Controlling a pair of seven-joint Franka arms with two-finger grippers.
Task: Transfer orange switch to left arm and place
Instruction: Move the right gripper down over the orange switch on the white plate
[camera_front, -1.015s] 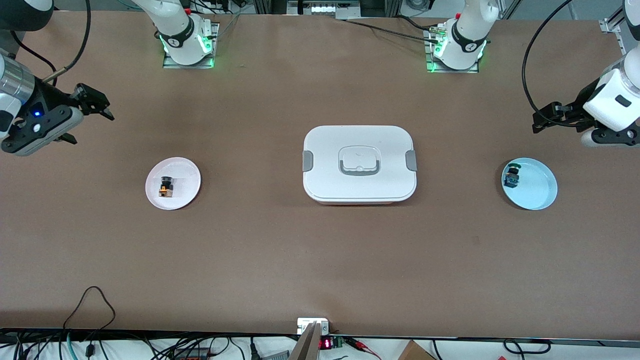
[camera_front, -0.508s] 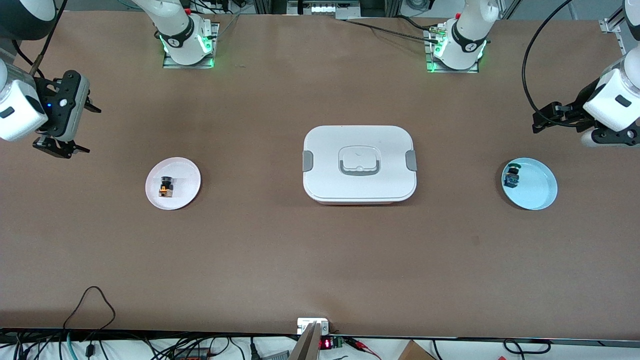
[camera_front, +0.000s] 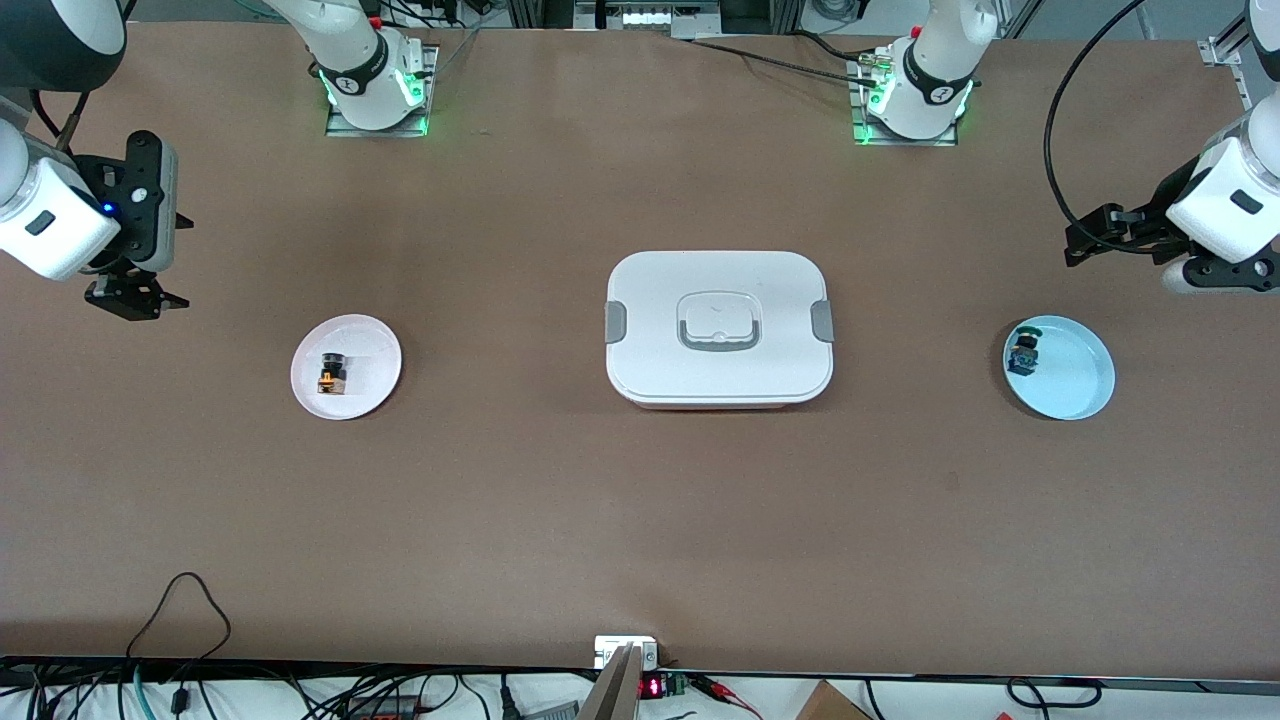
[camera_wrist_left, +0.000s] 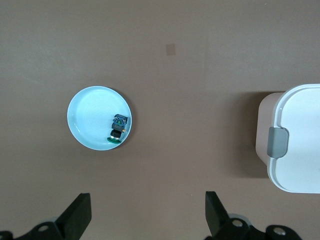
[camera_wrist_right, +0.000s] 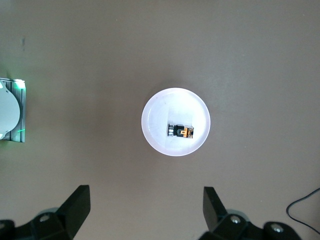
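From the front view I see the brown table (camera_front: 640, 520) filling nearly the whole frame, with both bases along the top edge. The right arm (camera_front: 50, 215) comes in at the edge of the frame on its own end of the table, in the upper part of the picture. The left arm (camera_front: 1220, 200) sits at the other edge at about the same height and waits there.

The box (camera_front: 718, 327) stands at the centre of the frame, lid on and grey clips at both ends, well apart from everything else. I can also see one clipped end of it in the left wrist view (camera_wrist_left: 295, 137).

Two small round plates lie level with the box at mid-height. A white plate (camera_front: 372, 348) is toward the right arm's end and a pale blue plate (camera_front: 1078, 378) toward the left arm's end.

The orange switch (camera_front: 333, 374) lies on its side on the white plate, a little off its middle, and nothing touches it. My right wrist view looks straight down on it (camera_wrist_right: 181, 131). A blue-and-green switch (camera_front: 1023, 352) lies in the blue plate against the rim on the box's side.

The right gripper (camera_front: 135, 298) hangs over bare table near the white plate, and its fingers (camera_wrist_right: 75, 207) are spread wide with nothing between them. The left gripper (camera_front: 1085, 240) hangs over bare table near the blue plate. Its fingers (camera_wrist_left: 77, 215) are equally wide apart and hold nothing.
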